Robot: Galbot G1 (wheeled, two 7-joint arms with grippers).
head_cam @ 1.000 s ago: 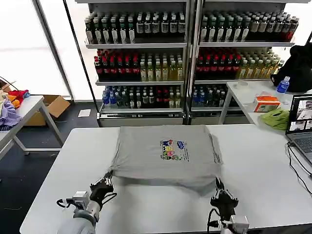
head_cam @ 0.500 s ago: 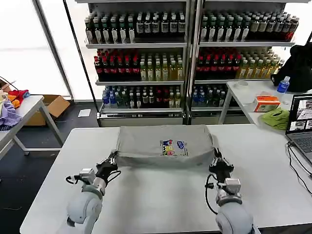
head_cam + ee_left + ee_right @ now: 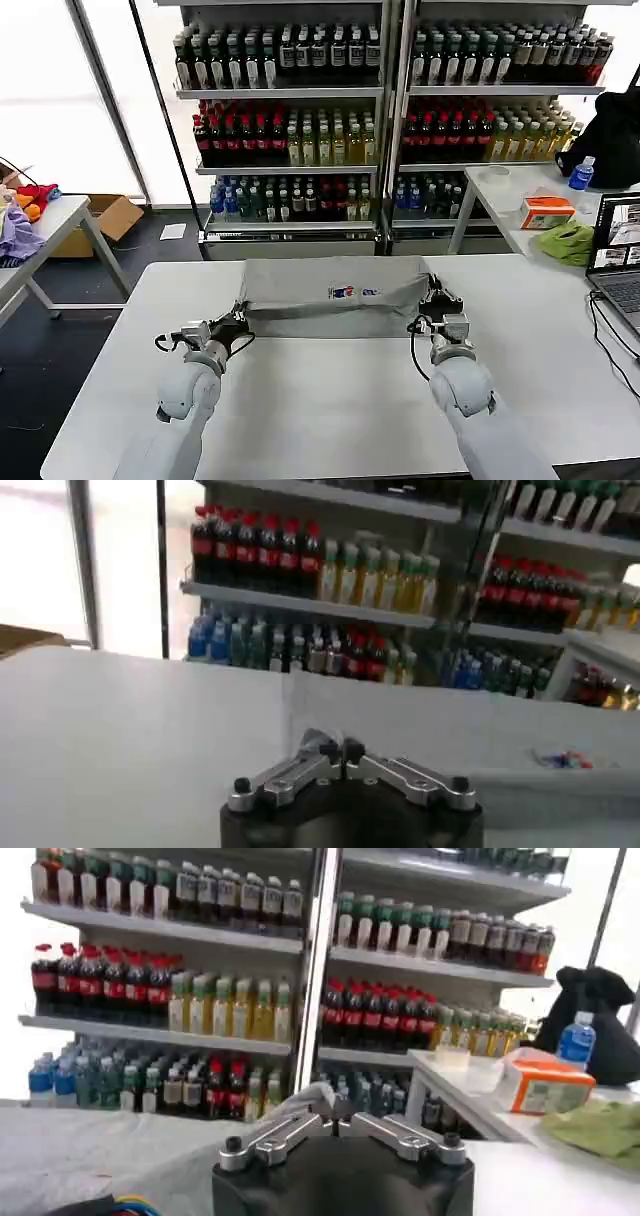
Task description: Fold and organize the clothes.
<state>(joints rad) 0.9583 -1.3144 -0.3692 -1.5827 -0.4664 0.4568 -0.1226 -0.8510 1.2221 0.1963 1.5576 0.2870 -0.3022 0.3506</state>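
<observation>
A light grey shirt (image 3: pixel 335 295) lies across the far half of the white table (image 3: pixel 330 400), folded into a narrow band with its small multicoloured print (image 3: pixel 352 292) just showing. My left gripper (image 3: pixel 238 322) is opening at the band's left end. My right gripper (image 3: pixel 435 300) is open at its right end. In the left wrist view the gripper (image 3: pixel 335 750) is opening beside grey cloth (image 3: pixel 430 725) that stretches away over the table. In the right wrist view the gripper (image 3: pixel 333 1120) is open at a raised fold of the shirt (image 3: pixel 120 1148).
Shelves of bottles (image 3: pixel 300 110) stand behind the table. A side table (image 3: pixel 520 200) at the right carries an orange box (image 3: pixel 547 211), a lime-green cloth (image 3: pixel 567 243), a water bottle (image 3: pixel 580 175) and a black bag (image 3: pixel 610 140). A laptop (image 3: pixel 620 255) sits at the right edge.
Both grippers have carried the shirt's near edge away from me toward the shelves. The shirt went from a broad spread to a narrow folded band, with the print half covered.
</observation>
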